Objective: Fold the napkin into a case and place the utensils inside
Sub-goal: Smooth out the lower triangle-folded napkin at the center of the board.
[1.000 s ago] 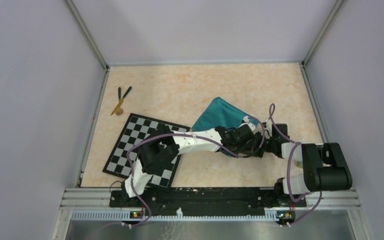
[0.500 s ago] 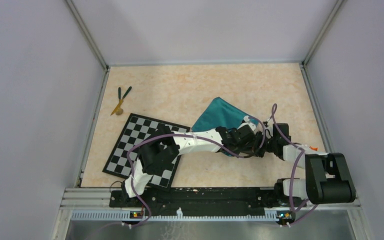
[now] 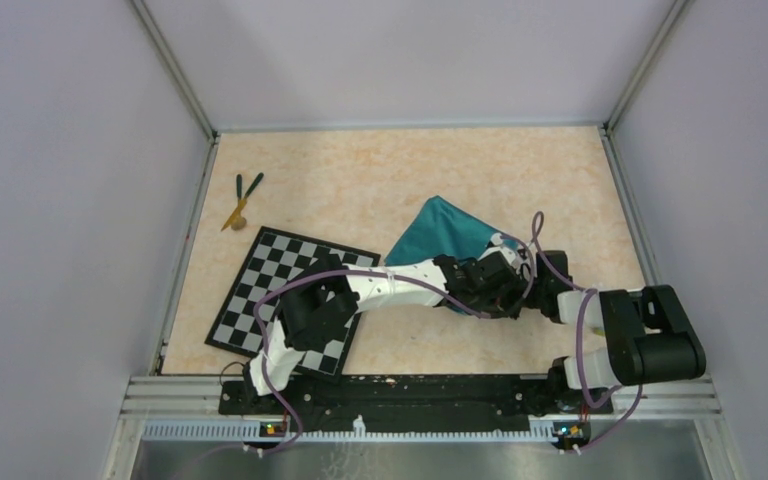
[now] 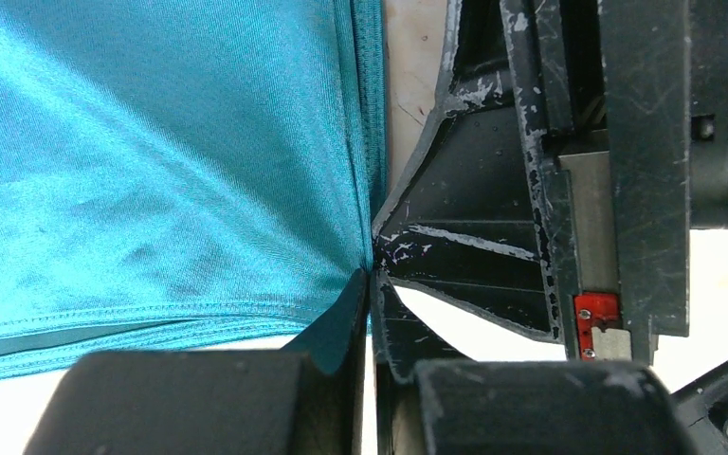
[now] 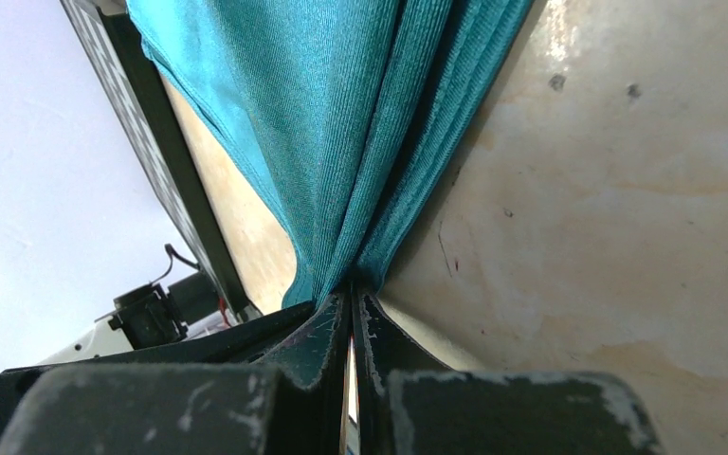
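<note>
The teal-green napkin (image 3: pixel 438 232) lies rumpled on the tan table right of centre, and it fills the upper left of the left wrist view (image 4: pixel 152 161). Its near right corner is hidden under both wrists. My left gripper (image 3: pixel 496 283) is shut on the napkin's hemmed edge (image 4: pixel 372 275). My right gripper (image 3: pixel 532 288), close beside it, is shut on a gathered bunch of the same cloth (image 5: pixel 353 289), whose folds (image 5: pixel 360 114) fan upward from the tips. The utensils (image 3: pixel 241 198), two dark green sticks and a tan one, lie far off at the back left.
A black-and-white checkerboard mat (image 3: pixel 278 272) lies at the near left, partly under the left arm's elbow. Grey walls enclose the table on three sides. The right gripper's black fingers (image 4: pixel 493 237) show close up in the left wrist view.
My left gripper has shut on the napkin's edge. The right arm's elbow swung out to the right and came back, and the right wrist has edged slightly left.
</note>
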